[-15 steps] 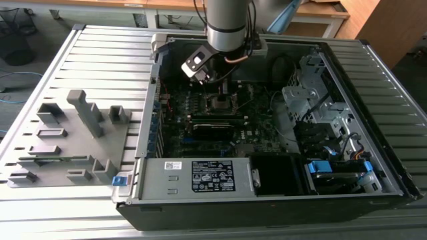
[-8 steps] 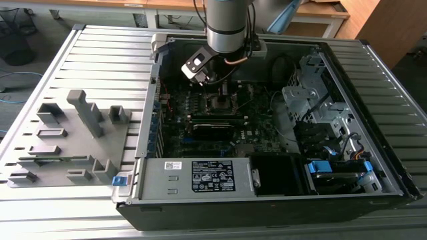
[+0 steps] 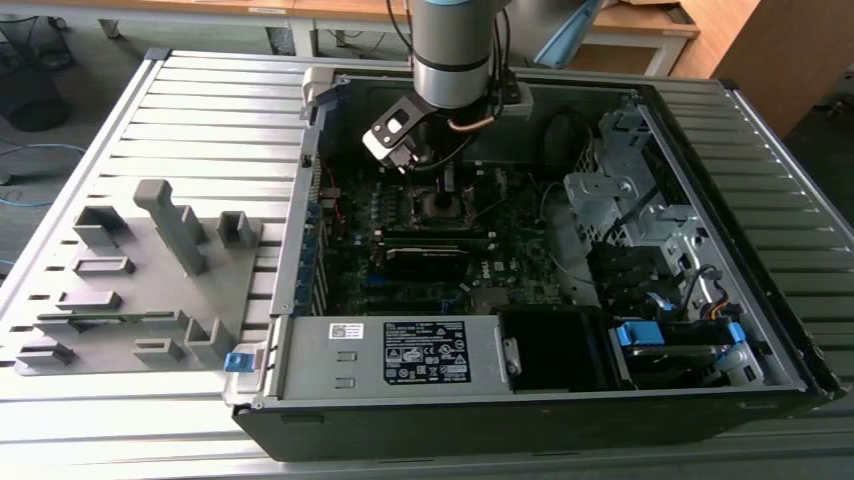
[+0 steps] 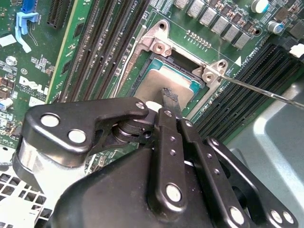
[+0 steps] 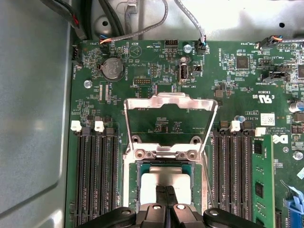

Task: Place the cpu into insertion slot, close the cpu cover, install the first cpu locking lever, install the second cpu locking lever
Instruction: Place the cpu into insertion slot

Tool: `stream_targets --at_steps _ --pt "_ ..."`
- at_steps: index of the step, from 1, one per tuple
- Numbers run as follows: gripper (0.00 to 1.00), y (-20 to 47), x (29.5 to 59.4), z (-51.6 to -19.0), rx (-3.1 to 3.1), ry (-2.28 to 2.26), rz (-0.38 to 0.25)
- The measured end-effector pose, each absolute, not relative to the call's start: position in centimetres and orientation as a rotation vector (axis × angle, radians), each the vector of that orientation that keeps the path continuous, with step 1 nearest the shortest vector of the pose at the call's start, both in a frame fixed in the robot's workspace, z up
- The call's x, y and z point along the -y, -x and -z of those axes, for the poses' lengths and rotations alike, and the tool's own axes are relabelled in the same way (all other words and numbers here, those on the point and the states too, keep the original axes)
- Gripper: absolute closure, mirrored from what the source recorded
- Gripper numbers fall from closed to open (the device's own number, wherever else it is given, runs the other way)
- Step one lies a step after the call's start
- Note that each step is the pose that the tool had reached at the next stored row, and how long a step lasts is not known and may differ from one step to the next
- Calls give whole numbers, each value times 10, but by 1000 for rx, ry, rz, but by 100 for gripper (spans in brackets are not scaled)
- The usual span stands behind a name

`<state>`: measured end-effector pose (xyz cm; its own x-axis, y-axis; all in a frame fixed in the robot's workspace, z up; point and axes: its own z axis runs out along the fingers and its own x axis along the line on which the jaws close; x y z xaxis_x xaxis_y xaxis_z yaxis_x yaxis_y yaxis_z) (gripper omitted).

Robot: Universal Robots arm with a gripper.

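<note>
The cpu [image 5: 151, 186] lies flat inside the insertion slot [image 5: 164, 164], its dull silver top [image 4: 154, 81] showing in both wrist views. My gripper [image 5: 165, 192] hangs straight over it, fingers pressed together, tips [image 4: 169, 96] at the middle of the chip's top with nothing between them. The cpu cover [image 5: 171, 100] stands tilted up from its hinge, its window showing the board behind. A thin metal locking lever [image 4: 266, 91] sticks out sideways from the socket corner, unlatched. In the exterior view the gripper [image 3: 447, 190] is low over the slot [image 3: 441, 208] in the open case.
Long black memory slots [image 5: 95, 175] flank the socket on both sides. Cables [image 3: 567, 130] and a drive cage [image 3: 627, 200] sit at the exterior view's right, the power supply [image 3: 400, 355] at the front. A grey fixture plate [image 3: 134, 280] lies outside the case.
</note>
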<state>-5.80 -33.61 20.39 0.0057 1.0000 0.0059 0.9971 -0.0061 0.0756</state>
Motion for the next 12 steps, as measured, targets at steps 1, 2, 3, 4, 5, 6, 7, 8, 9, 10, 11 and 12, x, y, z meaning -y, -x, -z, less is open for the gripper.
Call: stream_targets --at_steps 1,2,3,4,5,6,7,8,9,10,11,12 --pt "89 58 336 -204 -2179 -2192 -89" --pt "89 58 336 -203 -2179 -2192 -90" --pt "89 58 336 -202 -2179 -2192 -90" --pt "89 58 336 -202 -2179 -2192 -89" --pt "89 58 336 -201 -2179 -2192 -89" --pt "89 58 336 -200 -2179 -2192 -89" --pt "89 58 336 -200 -2179 -2192 -88" --pt "89 58 336 -199 -2179 -2192 -88" --pt "89 58 336 -199 -2179 -2192 -88" --pt "89 58 336 -199 -2179 -2192 -89" --pt "89 58 336 -199 -2179 -2192 -89" --pt "89 58 336 -199 -2179 -2192 -89"
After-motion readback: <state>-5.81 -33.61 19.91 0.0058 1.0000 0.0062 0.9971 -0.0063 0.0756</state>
